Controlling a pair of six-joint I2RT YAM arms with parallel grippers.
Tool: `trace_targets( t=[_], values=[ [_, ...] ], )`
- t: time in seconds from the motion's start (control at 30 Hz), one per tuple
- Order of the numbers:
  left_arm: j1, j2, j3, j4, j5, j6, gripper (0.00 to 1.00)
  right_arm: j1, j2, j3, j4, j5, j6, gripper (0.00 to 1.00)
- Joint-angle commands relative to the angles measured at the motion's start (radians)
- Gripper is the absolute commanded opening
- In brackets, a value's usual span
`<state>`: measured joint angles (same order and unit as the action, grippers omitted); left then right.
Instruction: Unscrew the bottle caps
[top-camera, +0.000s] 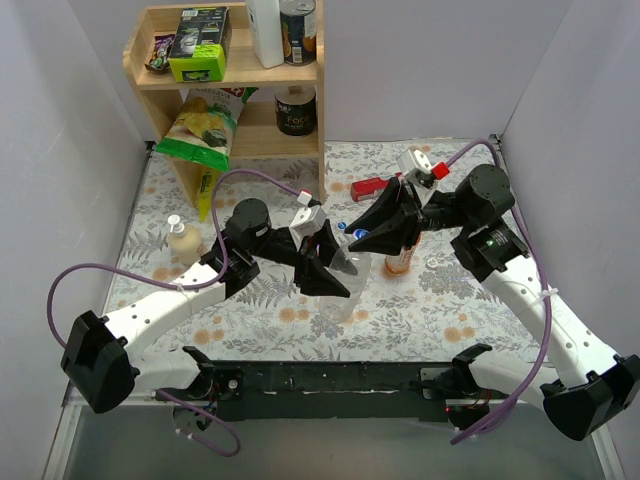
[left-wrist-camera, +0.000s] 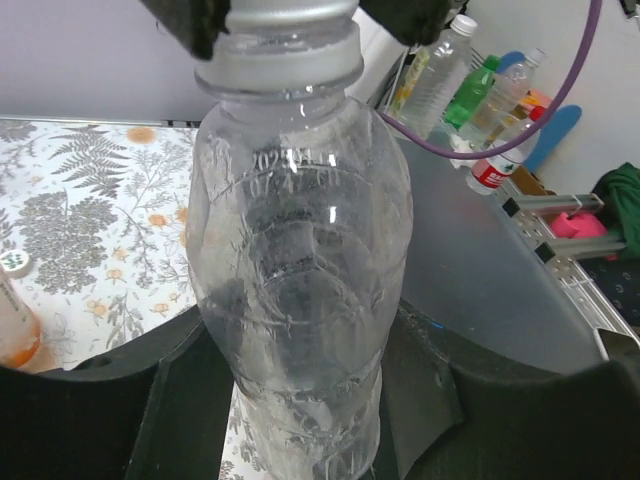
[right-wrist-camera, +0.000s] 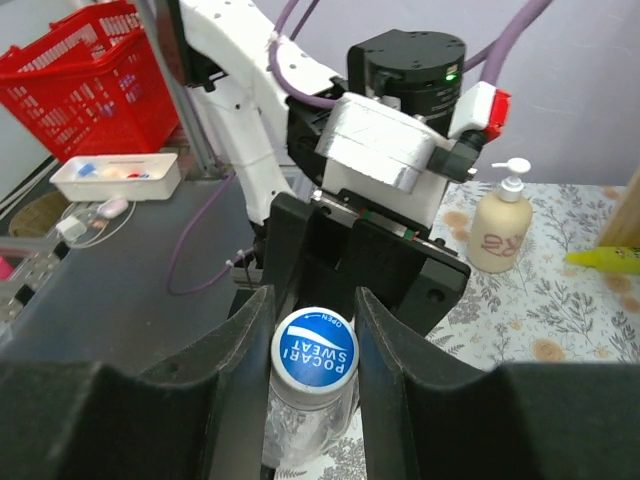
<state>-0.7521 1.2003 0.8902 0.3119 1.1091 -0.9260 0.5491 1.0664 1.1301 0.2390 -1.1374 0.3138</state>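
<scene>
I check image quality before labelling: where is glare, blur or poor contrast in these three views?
Left wrist: small white glints on the clear bottle; the bottles behind look soft. Right wrist: the blue cap reads sharply; the right fingers are black with little detail. Top external: even light, soft shadows; that bottle is hard to see against the patterned cloth.

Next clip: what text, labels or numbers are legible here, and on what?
"POCARI SWEAT": on the blue cap.
"OPEN" with an arrow: same cap's edge.
Printed digits on the clear bottle: too faint to read.
Red logo on the pump bottle: blurred.
Print on the green box and snack bag: too small.
</scene>
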Motion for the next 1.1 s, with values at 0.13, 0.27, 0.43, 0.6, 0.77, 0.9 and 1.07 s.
trace_targets(
  t=[0.13,0.27,0.43,0.6,0.77,0.9,1.07],
  values=[
    [0.031,-0.011,0.039,-0.011,0.036,-0.004,0.4,-0.083,-0.046,-0.03,0.062,-0.096,0.008,0.43],
    [0.031,-0.005,0.056,-0.1,-0.106,0.064,0.4,-0.106,-0.072,-0.038,0.057,-0.047,0.008,0.81],
    [0.033,-0.007,0.061,-0.141,-0.205,0.088,0.4,-0.124,-0.1,-0.038,0.008,0.033,-0.021,0.87],
    [0.033,-0.024,0.056,-0.168,-0.449,0.102,0.4,-0.124,-0.143,-0.044,-0.102,0.384,-0.022,0.89],
    [0.025,-0.016,0.061,-0.215,-0.707,0.084,0.39,-0.109,-0.132,-0.03,-0.265,0.68,0.103,0.74],
    [0.02,-0.002,0.064,-0.232,-0.776,0.076,0.39,-0.029,-0.123,-0.039,-0.259,0.789,0.14,0.67],
    [0.011,0.008,0.07,-0.24,-0.779,0.078,0.39,0.031,-0.08,-0.024,-0.253,0.826,0.137,0.63]
  ],
)
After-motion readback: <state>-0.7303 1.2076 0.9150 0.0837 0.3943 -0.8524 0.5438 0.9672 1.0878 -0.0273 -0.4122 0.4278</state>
